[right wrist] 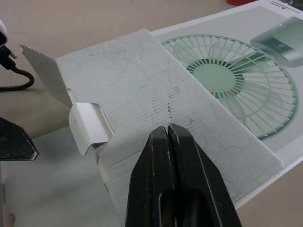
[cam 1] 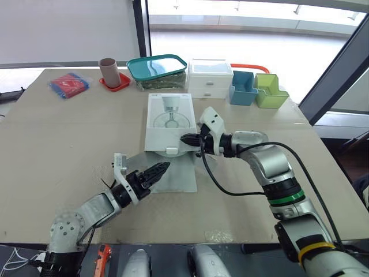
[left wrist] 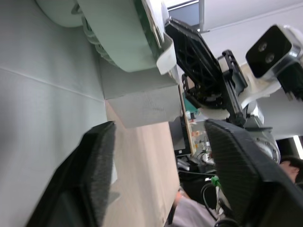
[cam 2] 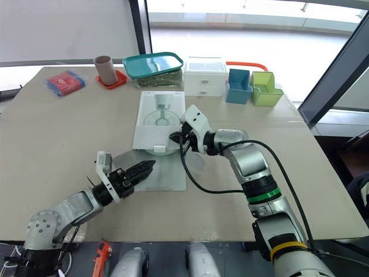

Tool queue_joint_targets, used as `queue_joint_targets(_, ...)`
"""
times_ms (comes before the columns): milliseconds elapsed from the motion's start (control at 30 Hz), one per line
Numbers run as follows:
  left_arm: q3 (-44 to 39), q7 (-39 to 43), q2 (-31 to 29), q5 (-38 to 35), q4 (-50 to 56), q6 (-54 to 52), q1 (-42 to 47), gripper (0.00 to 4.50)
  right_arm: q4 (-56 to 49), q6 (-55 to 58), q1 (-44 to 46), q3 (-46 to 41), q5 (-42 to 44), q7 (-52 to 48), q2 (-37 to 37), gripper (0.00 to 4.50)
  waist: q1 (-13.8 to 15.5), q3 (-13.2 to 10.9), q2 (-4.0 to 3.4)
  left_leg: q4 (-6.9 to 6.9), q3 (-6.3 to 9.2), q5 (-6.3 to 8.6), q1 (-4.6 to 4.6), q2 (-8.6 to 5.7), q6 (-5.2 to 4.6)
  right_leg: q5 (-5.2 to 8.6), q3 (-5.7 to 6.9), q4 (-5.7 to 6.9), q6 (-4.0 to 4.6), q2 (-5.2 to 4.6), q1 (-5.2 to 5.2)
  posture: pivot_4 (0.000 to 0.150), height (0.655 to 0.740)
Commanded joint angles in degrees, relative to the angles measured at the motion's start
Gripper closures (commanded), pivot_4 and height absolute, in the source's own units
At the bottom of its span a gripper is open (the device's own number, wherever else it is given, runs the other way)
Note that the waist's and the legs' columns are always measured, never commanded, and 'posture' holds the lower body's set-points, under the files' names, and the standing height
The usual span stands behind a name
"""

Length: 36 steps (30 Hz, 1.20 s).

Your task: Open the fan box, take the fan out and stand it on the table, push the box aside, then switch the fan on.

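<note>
The fan box (cam 1: 167, 109) lies flat at the middle of the table (cam 1: 69, 138), printed fan picture upward, with its long lid flap (cam 1: 173, 176) folded out onto the tabletop on the robot's side, so the near end is open for reaching in. The right gripper (cam 1: 185, 138) has its two black fingers (right wrist: 161, 161) pressed together with nothing visibly between them. Its tip is set against the cardboard at the box's near right corner, by the small tuck tab (right wrist: 87, 127), probably to steady or pry that end. The left gripper (cam 1: 162, 168) hovers low over the flap with its fingers (left wrist: 94, 165) spread and empty, aimed at the box mouth (a sensible line for drawing the fan out). By my judgement the fan is not yet out; opening looks nearly done.
</note>
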<state>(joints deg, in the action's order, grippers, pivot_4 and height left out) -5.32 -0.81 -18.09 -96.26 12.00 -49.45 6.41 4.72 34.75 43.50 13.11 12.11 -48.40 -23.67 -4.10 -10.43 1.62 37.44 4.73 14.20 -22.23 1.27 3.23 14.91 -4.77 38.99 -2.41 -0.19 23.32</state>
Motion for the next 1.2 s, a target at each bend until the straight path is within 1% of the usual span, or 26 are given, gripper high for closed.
queue_joint_targets(33,-0.53,0.92,1.78,1.37,-2.01,0.85,1.7,1.06,-0.59,0.73,-0.52,-0.58,-0.42,0.18,-0.89,4.5,0.03,0.0,0.0,0.0,0.01,0.0,-0.01,0.0,0.0,0.0,0.01,0.0,0.0,0.0,0.0,0.15,0.74)
queue_joint_targets(133,-0.57,0.95,2.54,3.65,-3.29,0.93,2.84,1.06,-0.79,1.02,-0.44,-0.74,-0.18,0.51,-0.65,4.5,0.02,0.0,0.0,0.0,0.01,0.0,-0.01,-0.02,0.0,0.0,0.0,0.0,-0.01,-0.01,0.0,0.15,0.74)
queue_joint_targets(267,-1.08,0.43,3.63,4.12,-5.56,0.31,3.64,1.06,-1.23,1.13,-0.46,-0.38,-0.2,0.45,-0.55,4.5,0.02,0.0,0.01,0.0,0.01,0.0,-0.01,-0.04,0.01,0.01,0.0,0.0,-0.02,-0.03,0.0,0.15,0.74)
queue_joint_targets(533,-1.4,0.81,3.89,1.61,-3.58,-2.32,0.84,1.06,-2.28,1.68,-0.94,-0.53,-0.13,0.55,-0.87,4.5,0.0,0.0,0.0,-0.01,0.02,0.0,-0.02,-0.03,0.01,0.03,0.0,0.0,-0.05,-0.02,0.01,0.15,0.74)
queue_joint_targets(700,-1.92,-1.38,5.22,1.6,-6.58,-1.83,1.52,1.06,-2.38,1.76,-0.96,-0.48,-0.12,0.69,-0.75,4.5,0.01,0.0,0.0,-0.03,0.02,0.0,-0.01,-0.04,0.01,0.04,-0.01,-0.01,-0.06,-0.03,0.01,0.15,0.74)
queue_joint_targets(967,-2.66,-0.98,7.16,4.19,-8.64,-1.35,4.33,1.06,-2.2,1.67,-0.61,-0.21,-0.21,0.8,-0.59,4.5,0.05,0.0,0.0,-0.03,0.03,-0.01,-0.04,-0.08,0.02,0.04,0.0,-0.03,-0.07,-0.06,0.01,0.15,0.74)
queue_joint_targets(1200,-3.91,-3.99,9.66,7.6,-11.67,-0.02,5.9,1.06,-2.79,2.49,-0.1,-0.56,0.15,0.82,-0.7,4.5,0.11,0.0,0.01,-0.03,0.02,-0.01,-0.06,-0.1,0.02,0.05,-0.01,-0.06,-0.08,-0.07,0.01,0.15,0.74)
